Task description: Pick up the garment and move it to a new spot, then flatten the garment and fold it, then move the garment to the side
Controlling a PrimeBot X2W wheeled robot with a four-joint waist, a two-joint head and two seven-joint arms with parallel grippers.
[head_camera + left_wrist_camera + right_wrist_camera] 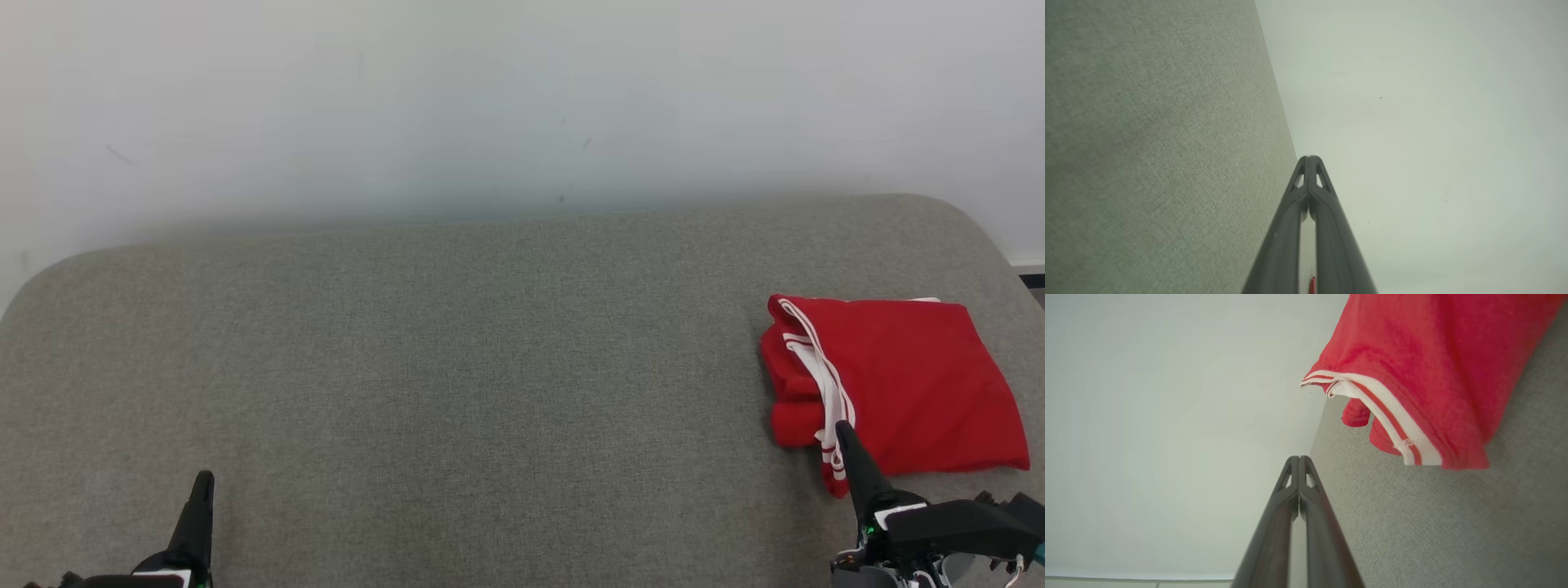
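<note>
Reaching back to a plain pale wall (522, 98), the grey fabric bench (457, 367) bore a folded red garment (906, 384) far right; left claw (204, 482) and right claw (841, 429) were closed, empty.

Grey cushion (490, 367) open leftward, folded garment (906, 384) occupying far right

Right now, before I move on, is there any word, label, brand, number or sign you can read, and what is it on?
No text can be read.
Red folded fabric garment: white stripe trim, no lettering or logo showing.
Grey woven fabric surface and pale wall: no text.
White patch behind the right tool: too small to tell if it carries print.
</note>
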